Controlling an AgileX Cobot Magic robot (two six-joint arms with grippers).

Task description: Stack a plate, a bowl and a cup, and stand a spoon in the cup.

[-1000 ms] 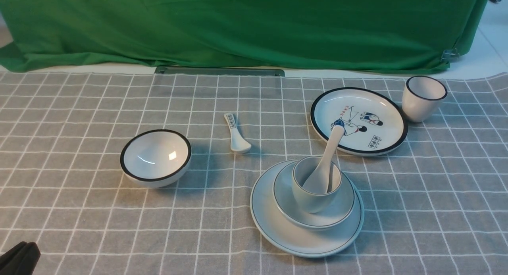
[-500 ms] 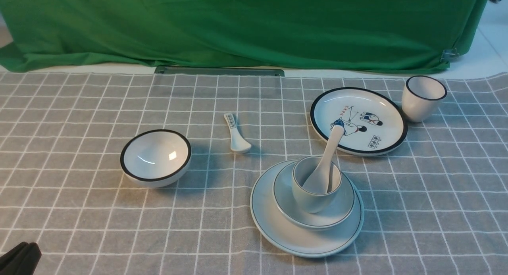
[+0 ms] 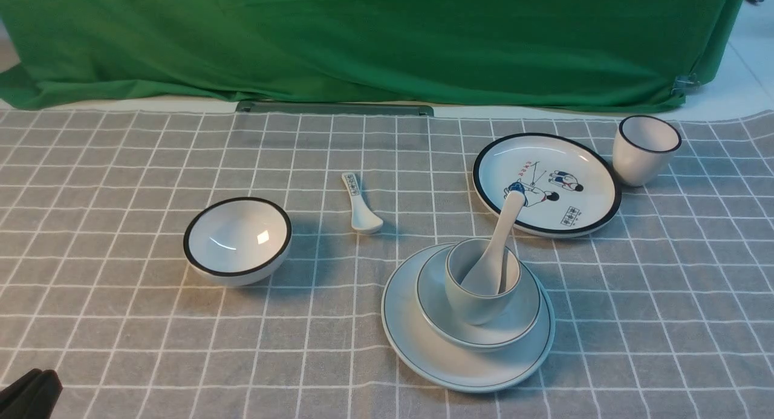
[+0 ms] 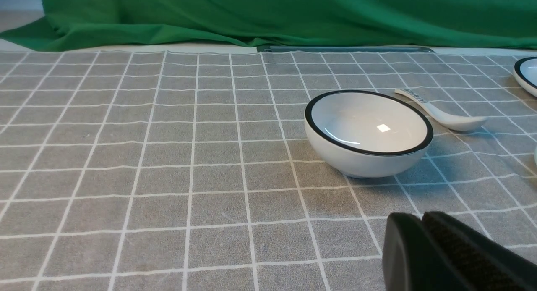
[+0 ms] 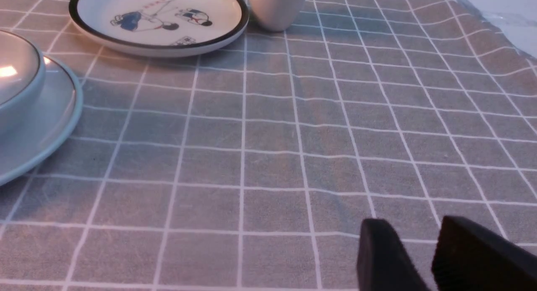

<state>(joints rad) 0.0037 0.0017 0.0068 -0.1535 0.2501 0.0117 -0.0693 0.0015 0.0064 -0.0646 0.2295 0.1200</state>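
Note:
In the front view the pale plate [image 3: 417, 346] lies right of centre on the checked cloth. The shallow bowl [image 3: 520, 322] sits on it, the handleless cup [image 3: 474, 304] stands in the bowl, and the long white spoon [image 3: 505, 225] stands in the cup, its handle leaning away to the right. The plate's edge [image 5: 50, 131] and the bowl [image 5: 16, 89] also show in the right wrist view. My left gripper [image 3: 30, 392] is shut and empty at the near left corner; it also shows in the left wrist view [image 4: 421, 217]. My right gripper [image 5: 413, 230] is slightly open, empty, low over bare cloth to the right of the stack.
A black-rimmed bowl [image 3: 237, 240] stands at the left, a short spoon with writing [image 3: 361, 204] at the centre. A cartoon plate [image 3: 547, 183] and a black-rimmed cup [image 3: 644, 150] stand at the back right. A green curtain [image 3: 363, 38] hangs behind the table.

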